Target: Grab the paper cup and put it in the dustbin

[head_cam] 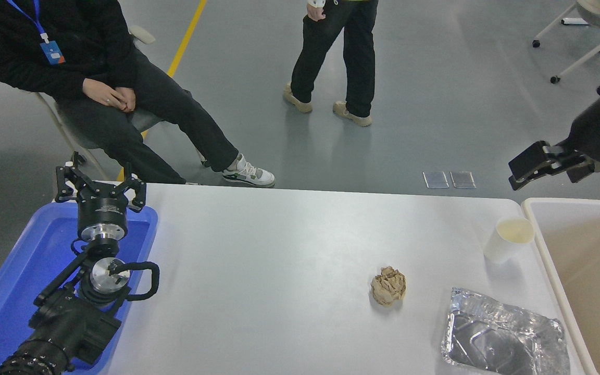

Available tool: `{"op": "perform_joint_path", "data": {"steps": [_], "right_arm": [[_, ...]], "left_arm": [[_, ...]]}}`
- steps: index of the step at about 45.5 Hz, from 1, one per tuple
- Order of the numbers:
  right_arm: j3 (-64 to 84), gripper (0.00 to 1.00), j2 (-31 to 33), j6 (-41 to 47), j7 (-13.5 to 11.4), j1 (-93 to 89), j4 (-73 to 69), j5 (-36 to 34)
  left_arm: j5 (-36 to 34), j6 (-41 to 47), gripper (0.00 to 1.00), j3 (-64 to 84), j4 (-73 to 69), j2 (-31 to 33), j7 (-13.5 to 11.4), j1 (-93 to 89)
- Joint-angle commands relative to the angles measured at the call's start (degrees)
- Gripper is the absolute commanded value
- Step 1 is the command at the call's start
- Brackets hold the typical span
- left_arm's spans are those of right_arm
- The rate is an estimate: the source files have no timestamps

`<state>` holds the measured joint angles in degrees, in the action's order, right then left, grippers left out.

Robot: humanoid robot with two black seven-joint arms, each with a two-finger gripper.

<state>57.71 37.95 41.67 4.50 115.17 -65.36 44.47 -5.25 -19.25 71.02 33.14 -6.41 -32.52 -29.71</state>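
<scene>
The white paper cup (508, 238) stands upright near the table's right edge, right beside the beige dustbin (597, 271). The dustbin is at the far right and is cut off by the picture's edge. My right gripper (545, 171) is open and empty. It hangs high above the table's far right corner, well above and behind the cup, touching nothing. My left gripper (99, 185) is parked open over the blue tray (13, 281) at the lower left.
A crumpled brown paper ball (388, 285) lies left of the cup toward the front. A crumpled silver foil tray (503, 338) lies at the front right. One person sits at the far left; another stands beyond the table's far edge.
</scene>
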Motion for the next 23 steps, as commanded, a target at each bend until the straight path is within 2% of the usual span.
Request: {"op": "perform_joint_path", "data": {"steps": [1,12,23], "right_arm": [[-5.59,1.00,0.11,-5.72,0.07,-14.43,13.41,3.61],[-12.00,1.00,-1.21,-14.86,0.24,-29.55,23.87,3.61],[-14.90,1.00,-2.09,-22.86,0.25,-38.52,25.29,3.17]], "left_arm": [[0.06,0.00,0.99,0.00,0.00,0.00,0.00,0.00],[-0.03,0.00,0.99,0.00,0.00,0.00,0.00,0.00],[0.06,0.00,0.99,0.00,0.00,0.00,0.00,0.00]]}}
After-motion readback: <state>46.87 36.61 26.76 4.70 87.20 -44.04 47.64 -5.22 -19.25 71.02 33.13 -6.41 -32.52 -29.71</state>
